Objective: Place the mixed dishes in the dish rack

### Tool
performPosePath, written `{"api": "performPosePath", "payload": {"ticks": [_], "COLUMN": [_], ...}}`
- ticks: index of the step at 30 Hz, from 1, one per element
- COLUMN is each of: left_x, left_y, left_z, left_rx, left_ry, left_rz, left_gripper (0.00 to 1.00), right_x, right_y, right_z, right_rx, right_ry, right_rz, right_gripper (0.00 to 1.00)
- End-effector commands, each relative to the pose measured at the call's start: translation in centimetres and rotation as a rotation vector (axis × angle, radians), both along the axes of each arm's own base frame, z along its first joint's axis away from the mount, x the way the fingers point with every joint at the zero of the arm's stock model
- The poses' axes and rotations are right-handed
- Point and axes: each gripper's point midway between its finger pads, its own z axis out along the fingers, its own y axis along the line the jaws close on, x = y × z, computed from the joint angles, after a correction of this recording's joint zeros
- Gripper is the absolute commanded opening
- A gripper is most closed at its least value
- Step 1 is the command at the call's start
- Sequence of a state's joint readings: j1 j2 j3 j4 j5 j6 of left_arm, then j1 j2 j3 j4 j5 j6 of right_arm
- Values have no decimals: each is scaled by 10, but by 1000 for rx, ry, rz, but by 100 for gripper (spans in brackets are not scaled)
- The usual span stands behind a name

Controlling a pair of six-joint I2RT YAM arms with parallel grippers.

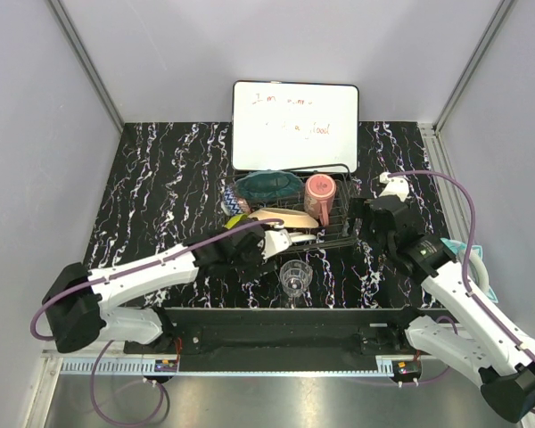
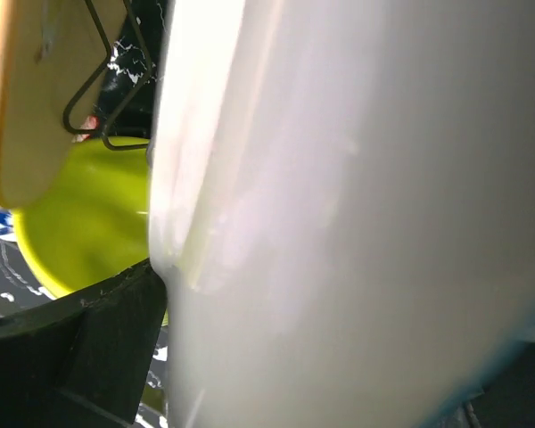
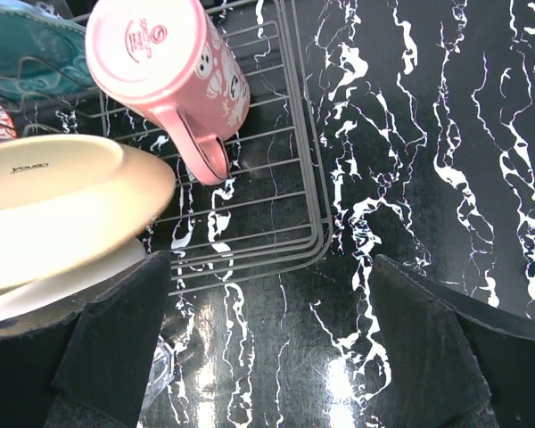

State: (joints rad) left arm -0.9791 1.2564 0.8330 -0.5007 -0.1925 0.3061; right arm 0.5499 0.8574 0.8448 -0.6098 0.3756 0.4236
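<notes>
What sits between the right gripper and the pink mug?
No dish: from the right gripper, bare marbled tabletop, then the dish rack rim and wire floor up to the pink mug, per the right wrist view.

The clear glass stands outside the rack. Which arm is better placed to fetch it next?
Probably right: the right claw hangs open and empty by the dish rack, at its right side. The left claw sits nearer the clear glass but straddles the white plate.
</notes>
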Motion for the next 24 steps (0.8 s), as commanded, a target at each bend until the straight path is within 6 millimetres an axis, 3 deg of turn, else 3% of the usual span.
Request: {"api": "performPosePath", "payload": {"ticks": [1,3,7,11,14,18,24], "left_x": [-5,0,17,20,20,19,35], "left_y": [46,54,90,119,128,125,100], "left_z": [-24,-27,-33,-44,-45,-29,34], "left_rx": [101,113,138,168,174,129,-6], "left_ry": [79,76,73,86,75,65,17], "left_rz": [96,113,215,276,286,301,304], "left_gripper": [93,93,93,92,92,92,92], "right_x": [8,9,10,11,13,14,15], "right_y": [3,2,3,4,6,7,12], "right_z": [17,16,15,11,8,3,2], "right_rx": [20,15,12,4,1,-10,-2], "right_ry": [-54,-51,-49,-42,-37,-23,-22], "right_rz": [-11,-13,-10,-6,-2,9,22], "right_gripper": [100,100,100,100,100,100,100]}}
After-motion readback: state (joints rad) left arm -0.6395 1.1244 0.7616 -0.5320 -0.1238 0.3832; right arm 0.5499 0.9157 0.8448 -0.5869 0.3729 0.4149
